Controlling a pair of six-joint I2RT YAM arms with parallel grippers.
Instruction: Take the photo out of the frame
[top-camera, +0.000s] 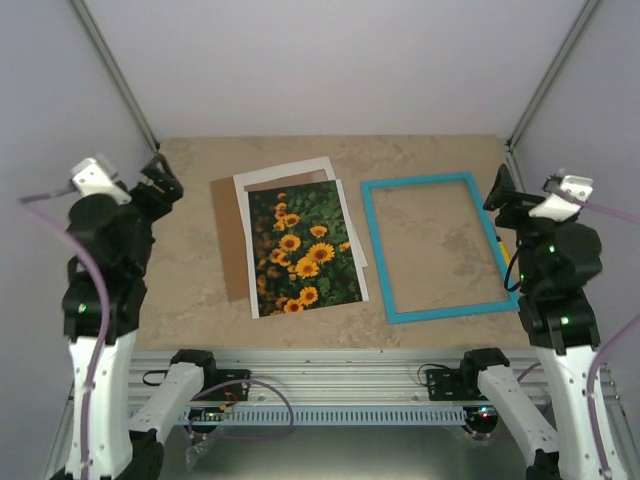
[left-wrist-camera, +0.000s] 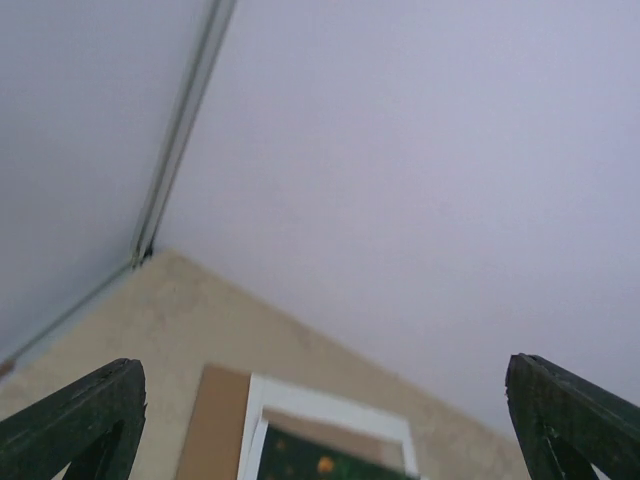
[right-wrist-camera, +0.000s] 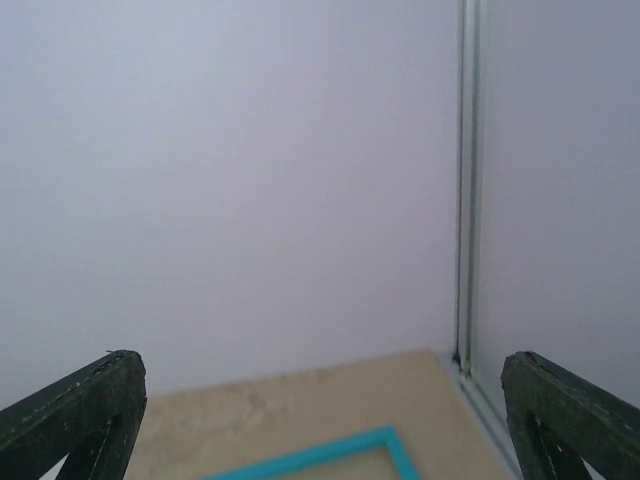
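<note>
My left gripper (top-camera: 160, 184) hangs wide open and empty, so I judge it best to hold clear of the photo (top-camera: 303, 250), orange sunflowers on dark green with a thin white edge, lying flat on a brown board (top-camera: 228, 250) beside the bare blue frame (top-camera: 376, 250), my right gripper (top-camera: 500, 190) equally open and empty.

White mat sheet (top-camera: 288, 168) overlaps a brown backing board (top-camera: 227, 240) on the table (top-camera: 420, 152).

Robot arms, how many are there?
2. The left arm is on the left, beside the sunflower photo. The right arm is on the right, beside the turquoise frame. No other arm seems hidden.
</note>
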